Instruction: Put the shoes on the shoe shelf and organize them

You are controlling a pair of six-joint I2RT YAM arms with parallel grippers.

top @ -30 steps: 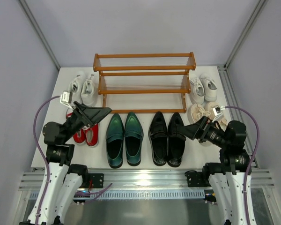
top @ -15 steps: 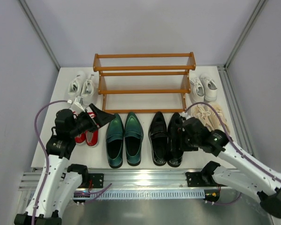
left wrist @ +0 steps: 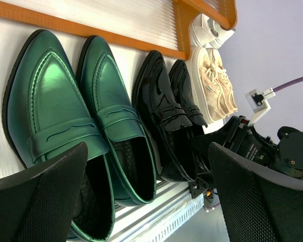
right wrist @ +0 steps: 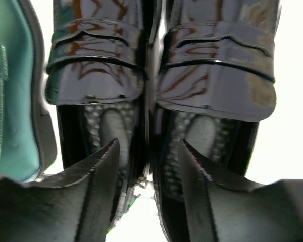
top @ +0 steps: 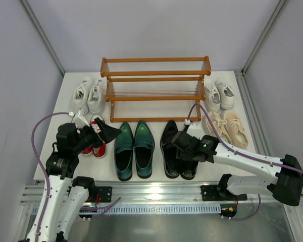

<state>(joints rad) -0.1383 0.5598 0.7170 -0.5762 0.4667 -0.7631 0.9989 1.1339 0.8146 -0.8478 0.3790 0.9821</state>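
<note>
- Shoe shelf (top: 155, 88) stands at the far middle of the table. We see no shoe on any of its tiers, so we judge the task barely begun.
- All six pairs are on the tabletop. One pair of white sneakers (top: 90, 93) is left of the shelf, the other white sneakers (top: 218, 94) right of it. Beige sneakers (top: 227, 128) lie near-right and red sneakers (top: 94, 146) near-left. Green loafers (top: 134, 148) and black loafers (top: 170, 154) sit side by side just in front of the shelf, toes toward it.
- Right gripper (top: 182, 142) is low over the black loafers. In the wrist view one finger (right wrist: 91, 191) dips toward the left shoe's opening and the other toward the right shoe's, with the two touching inner walls between them.
- We read that straddle as a way to pinch both walls and lift the pair as one.
- The jaws stand partly apart. We cannot tell whether they press the leather yet.
- Left gripper (top: 110, 132) hangs over the gap between the red sneakers and the green loafers. Its jaws are spread wide and hold nothing.
- We guess it is lined up for the green pair. A spread that wide could suit a whole shoe or two walls.
- Risk: the glossy leather may slip if only one wall is caught.
</note>
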